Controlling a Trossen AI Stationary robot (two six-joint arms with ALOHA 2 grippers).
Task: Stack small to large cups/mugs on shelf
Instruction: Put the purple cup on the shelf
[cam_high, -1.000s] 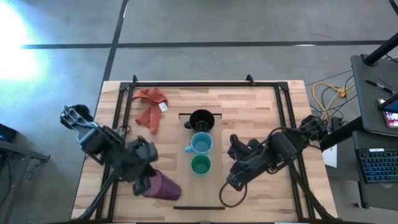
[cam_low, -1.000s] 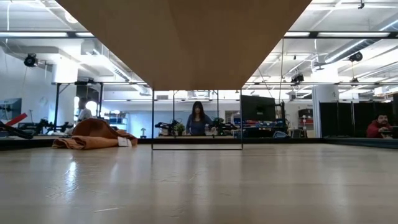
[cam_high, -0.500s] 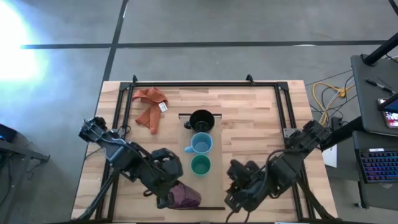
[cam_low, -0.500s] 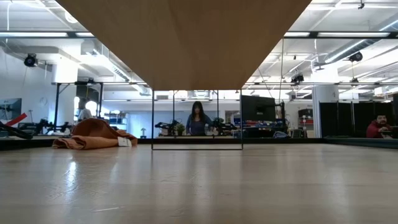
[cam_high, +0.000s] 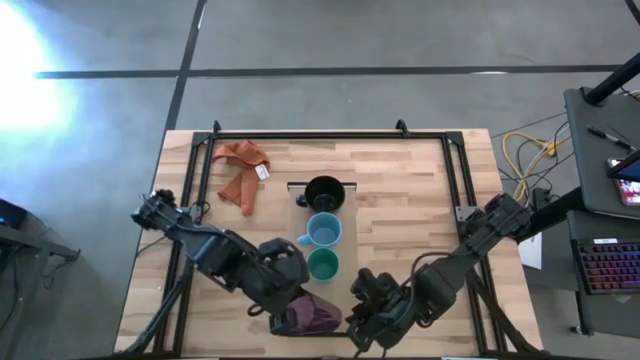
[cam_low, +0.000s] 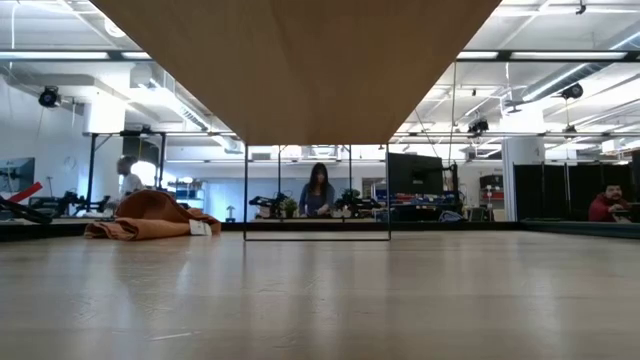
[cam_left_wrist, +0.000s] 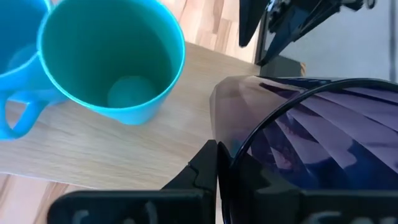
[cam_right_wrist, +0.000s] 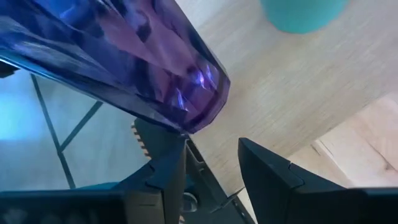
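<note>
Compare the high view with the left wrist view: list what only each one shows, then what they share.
Only the high view shows the black mug, the orange cloth, the whole shelf and both arms, with the right gripper close beside the purple cup at the shelf's near end.

Only the left wrist view shows the inside bottom of the green cup and the purple cup's ribbed wall pressed against a finger of the left gripper.

Both show the green cup, the blue mug, the purple cup tilted on its side, and the shelf.

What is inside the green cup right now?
Nothing: the green cup stands empty on the shelf, its pale bottom visible. The purple cup, tilted in the left gripper, is beside it, not in it.
</note>
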